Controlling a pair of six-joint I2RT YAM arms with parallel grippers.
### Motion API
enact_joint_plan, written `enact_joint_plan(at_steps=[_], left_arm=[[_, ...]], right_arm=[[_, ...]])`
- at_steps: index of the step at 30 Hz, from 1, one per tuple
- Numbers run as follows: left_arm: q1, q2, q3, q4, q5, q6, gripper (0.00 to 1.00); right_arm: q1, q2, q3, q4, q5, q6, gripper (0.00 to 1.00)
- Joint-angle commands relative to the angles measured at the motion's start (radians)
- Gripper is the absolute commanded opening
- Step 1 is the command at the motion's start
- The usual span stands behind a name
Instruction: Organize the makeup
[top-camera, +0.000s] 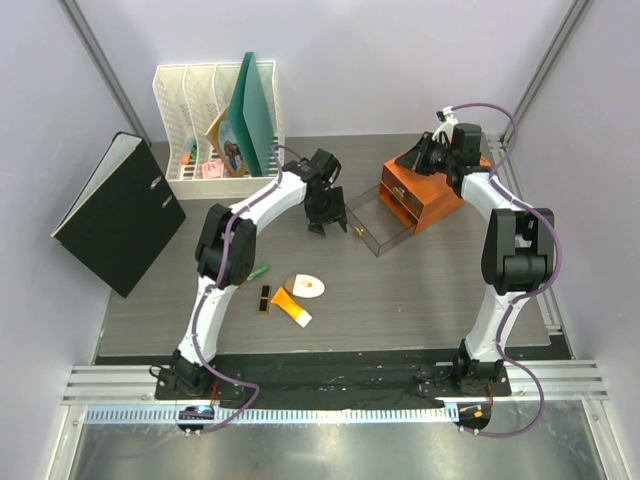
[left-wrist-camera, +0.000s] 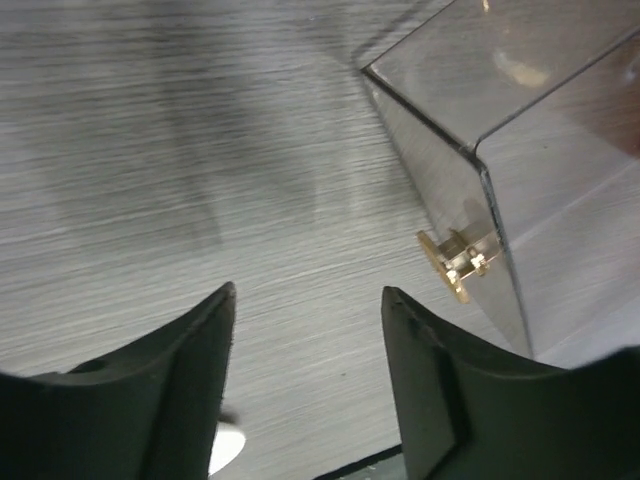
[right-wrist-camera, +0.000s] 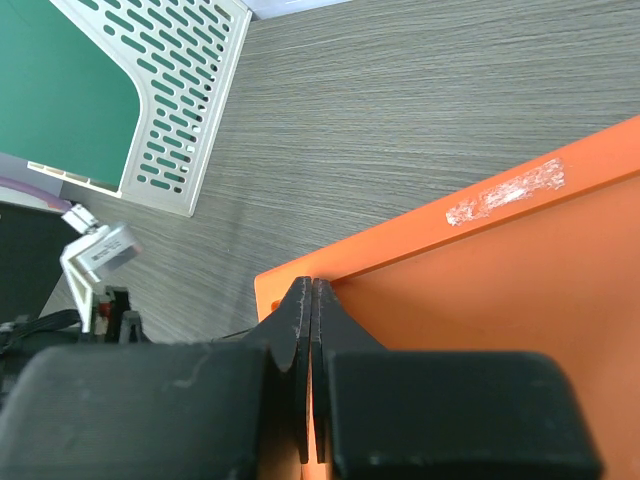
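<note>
Hovering over the table (top-camera: 450, 300), my left gripper (top-camera: 322, 230) has its jaws spread with nothing between them. The clear drawer (top-camera: 378, 226) sits just beside it at three o'clock, gold knob (left-wrist-camera: 455, 262) toward my fingers. My right gripper (top-camera: 428, 155) is clenched empty at the top edge of the orange drawer box (top-camera: 430, 200). At seven o'clock from my left gripper lies the makeup: green tube (top-camera: 258, 271), white oval compact (top-camera: 305, 285), black-gold lipstick (top-camera: 264, 299) and orange white-capped tube (top-camera: 291, 307), close together.

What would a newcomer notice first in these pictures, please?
The orange box at the right rear stands out, its clear drawer pulled out and the shut right tool at its top edge. The open left tool hangs beside that drawer. Mid-table lie a white compact and an orange tube.
</note>
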Motion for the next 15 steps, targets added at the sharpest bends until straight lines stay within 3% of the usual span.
enact_joint_plan(at_steps=[1, 5, 10, 15], left_arm=[[0.014, -0.125, -0.012, -0.090, -0.108, 0.065, 0.66], [0.062, -0.247, -0.144, -0.139, -0.177, 0.151, 0.72], [0.166, -0.487, -0.451, -0.124, -0.162, 0.233, 0.73], [0.205, -0.604, -0.610, -0.202, -0.288, 0.338, 0.73]], right_arm=[[0.008, 0.143, -0.132, -0.434, 0.122, -0.078, 0.01], [0.008, 0.143, -0.132, -0.434, 0.120, -0.076, 0.01], [0.008, 0.140, -0.133, -0.433, 0.117, -0.079, 0.01], [0.008, 0.141, -0.133, -0.431, 0.116, -0.078, 0.01]])
